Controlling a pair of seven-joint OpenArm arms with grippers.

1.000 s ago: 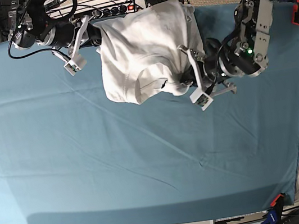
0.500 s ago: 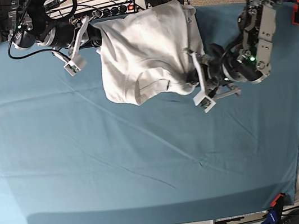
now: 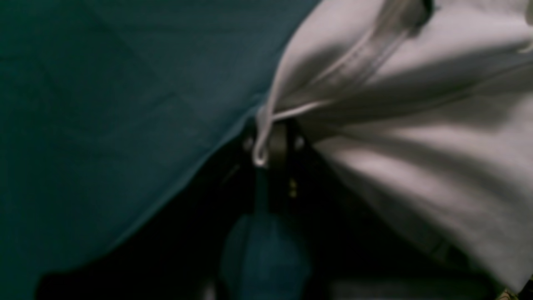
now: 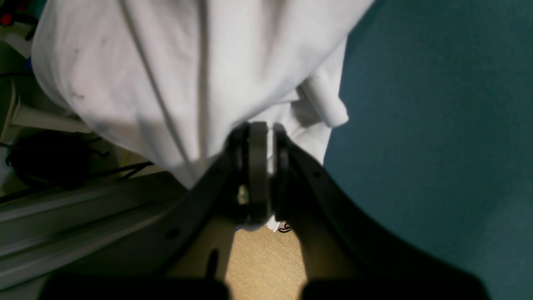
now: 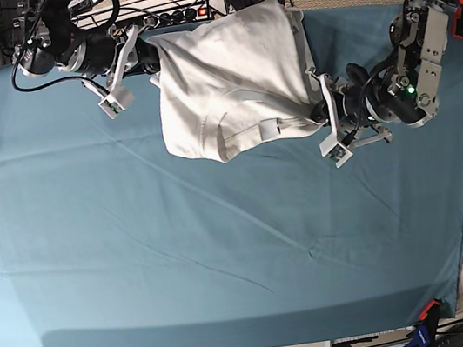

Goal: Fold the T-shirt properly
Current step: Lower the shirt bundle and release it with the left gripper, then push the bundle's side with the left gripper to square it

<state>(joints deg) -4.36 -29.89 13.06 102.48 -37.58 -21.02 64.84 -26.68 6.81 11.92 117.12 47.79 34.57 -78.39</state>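
the t-shirt [image 5: 229,77] lies bunched at the far edge of the teal table cloth [image 5: 225,245], stretched between the two arms. the right gripper [image 4: 260,137] sits at the far edge on the left of the base view, its jaws nearly together and clamped on a fold of white cloth. the left gripper [image 5: 321,115] is at the shirt's other end, jaws narrow, with a thin hem pinched between them; the wrist picture is blurred there. a stitched hem [image 5: 237,124] faces the near side. the shirt is wrinkled and not flat.
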